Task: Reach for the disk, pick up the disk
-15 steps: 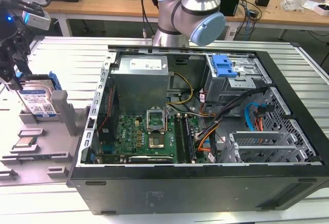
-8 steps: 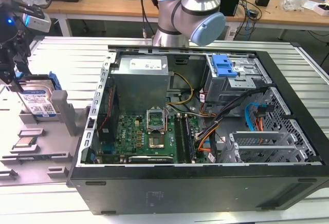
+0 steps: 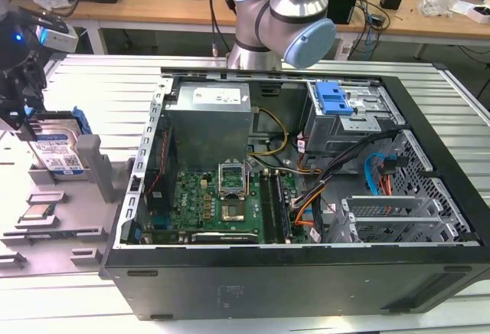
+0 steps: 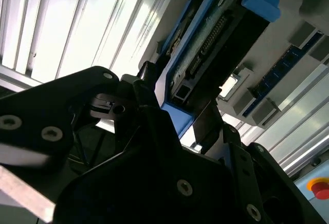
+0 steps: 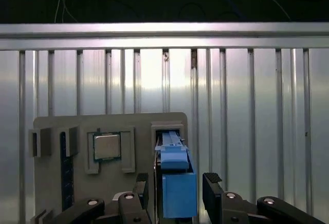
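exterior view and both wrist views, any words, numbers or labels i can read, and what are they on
No text can be quoted from these pictures.
Disk, white-and-blue label: barcodes and print, too small to read.
Power supply, white sticker: print too small to read.
Chip in the first wrist view: no marking that can be made out.

disk (image 3: 55, 144): silver metal, blue plastic frame | table (image 5: 247, 106): ribbed glossy metal
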Motion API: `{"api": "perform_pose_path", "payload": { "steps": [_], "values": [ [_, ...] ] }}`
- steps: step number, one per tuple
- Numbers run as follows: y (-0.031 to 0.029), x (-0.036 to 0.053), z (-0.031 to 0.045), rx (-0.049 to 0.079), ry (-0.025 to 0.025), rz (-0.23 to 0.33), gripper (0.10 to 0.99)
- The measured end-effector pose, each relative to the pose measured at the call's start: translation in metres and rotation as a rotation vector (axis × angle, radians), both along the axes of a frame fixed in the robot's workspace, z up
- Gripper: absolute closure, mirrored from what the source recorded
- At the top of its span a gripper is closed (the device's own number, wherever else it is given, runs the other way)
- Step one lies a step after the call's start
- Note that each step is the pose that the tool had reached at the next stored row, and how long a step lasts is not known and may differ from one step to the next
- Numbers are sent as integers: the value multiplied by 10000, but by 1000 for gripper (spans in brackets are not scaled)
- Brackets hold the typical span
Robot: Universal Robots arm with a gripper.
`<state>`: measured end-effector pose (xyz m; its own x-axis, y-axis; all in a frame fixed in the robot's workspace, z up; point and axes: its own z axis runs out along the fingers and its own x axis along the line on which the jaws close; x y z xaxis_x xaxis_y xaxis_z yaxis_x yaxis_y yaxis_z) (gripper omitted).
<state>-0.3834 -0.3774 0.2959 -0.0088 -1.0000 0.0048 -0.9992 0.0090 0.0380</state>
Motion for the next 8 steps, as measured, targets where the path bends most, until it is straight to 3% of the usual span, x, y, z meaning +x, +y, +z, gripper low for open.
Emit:
{"api": "perform_pose_path", "payload": {
  "steps": [3, 8],
  "values": [
    [1, -3, -77, 0, 0, 0, 541],
    [1, -3, -78, 0, 0, 1, 561]
  ]
}}
